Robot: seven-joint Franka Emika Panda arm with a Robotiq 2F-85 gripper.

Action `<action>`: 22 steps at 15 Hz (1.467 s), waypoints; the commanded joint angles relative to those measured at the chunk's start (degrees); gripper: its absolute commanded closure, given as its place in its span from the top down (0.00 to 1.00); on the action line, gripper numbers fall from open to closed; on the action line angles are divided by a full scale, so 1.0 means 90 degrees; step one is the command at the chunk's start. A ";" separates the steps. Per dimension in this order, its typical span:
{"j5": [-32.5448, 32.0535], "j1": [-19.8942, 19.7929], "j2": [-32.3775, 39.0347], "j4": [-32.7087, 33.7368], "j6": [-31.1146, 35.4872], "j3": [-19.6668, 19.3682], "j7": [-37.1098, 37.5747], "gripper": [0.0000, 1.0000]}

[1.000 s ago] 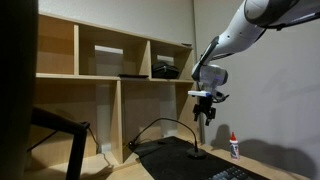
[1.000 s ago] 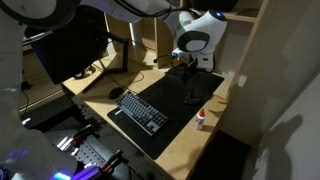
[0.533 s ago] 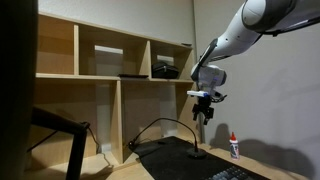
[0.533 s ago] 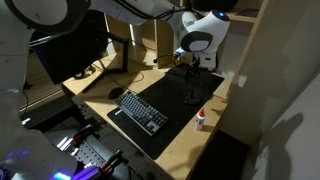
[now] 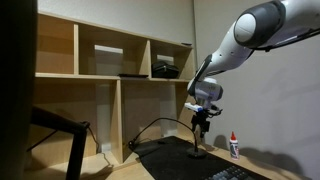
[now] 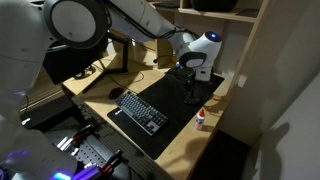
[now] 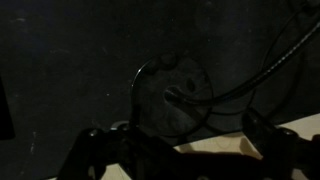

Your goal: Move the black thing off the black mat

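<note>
The black thing stands on the black mat (image 6: 160, 118): a round stubby base (image 7: 172, 97) with a thin neck (image 7: 282, 52) curving away. In both exterior views the base (image 5: 199, 153) (image 6: 190, 98) sits near the mat's far edge, and the neck (image 5: 160, 122) arcs over to a small head. My gripper (image 5: 201, 127) (image 6: 190, 80) hangs just above the base, pointing down. In the wrist view its two fingers stand wide apart (image 7: 185, 152), open and empty, with the base ahead of them.
A black keyboard (image 6: 138, 110) lies on the mat's near part. A small white bottle with a red cap (image 6: 201, 119) (image 5: 234, 146) stands on the wooden desk beside the mat. Wooden shelves (image 5: 110, 70) with a black boxy device (image 5: 165, 70) rise behind.
My gripper has come down toward the black thing's base, and the arm has swung lower. The black thing has not moved.
</note>
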 commanded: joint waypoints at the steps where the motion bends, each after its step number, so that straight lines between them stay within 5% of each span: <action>1: 0.0102 -0.0196 0.0443 0.0403 0.0285 0.0220 0.0168 1.00; 9: 0.0087 -0.0444 0.1176 0.1136 0.0044 0.0440 0.0632 1.00; 10: -0.0067 -0.0327 0.0907 0.0721 0.0258 0.0364 0.0538 1.00; 22: -0.0069 -0.0335 0.1159 0.0822 0.0271 0.0513 0.0466 1.00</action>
